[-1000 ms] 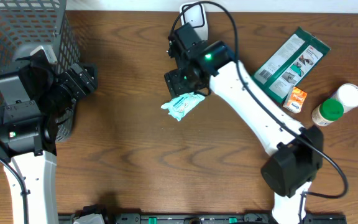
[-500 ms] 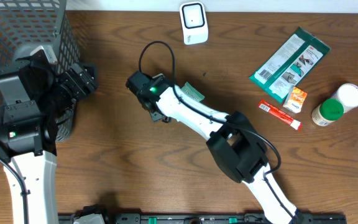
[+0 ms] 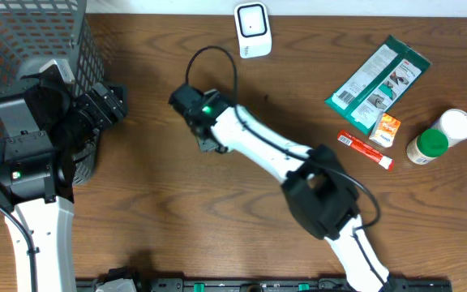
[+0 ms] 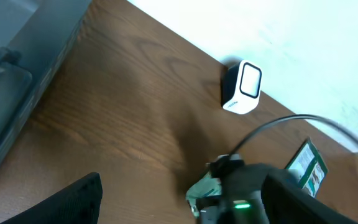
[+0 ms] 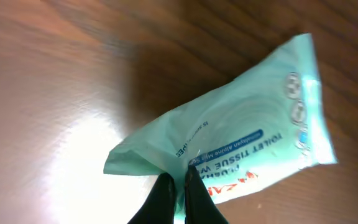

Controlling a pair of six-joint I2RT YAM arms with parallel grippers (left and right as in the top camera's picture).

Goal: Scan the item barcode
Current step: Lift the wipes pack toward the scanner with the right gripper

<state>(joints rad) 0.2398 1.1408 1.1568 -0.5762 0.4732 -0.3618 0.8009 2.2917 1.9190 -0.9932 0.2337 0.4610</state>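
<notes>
Jaws stand wide and empty on the left gripper (image 3: pixel 113 105), beside the grey plastic basket (image 3: pixel 23 32) and well apart from the work. Mid-table, the right gripper (image 5: pixel 177 185) is pinched shut on an edge of the pale green soft wipes packet (image 5: pixel 229 140), whose long axis runs slantwise away from the fingertips. The small white barcode scanner (image 3: pixel 252 30) lies farther back and slightly right, nearer the right arm. Overhead, that arm hides the packet. The right wrist view shows the grip, and no barcode is visible there.
</notes>
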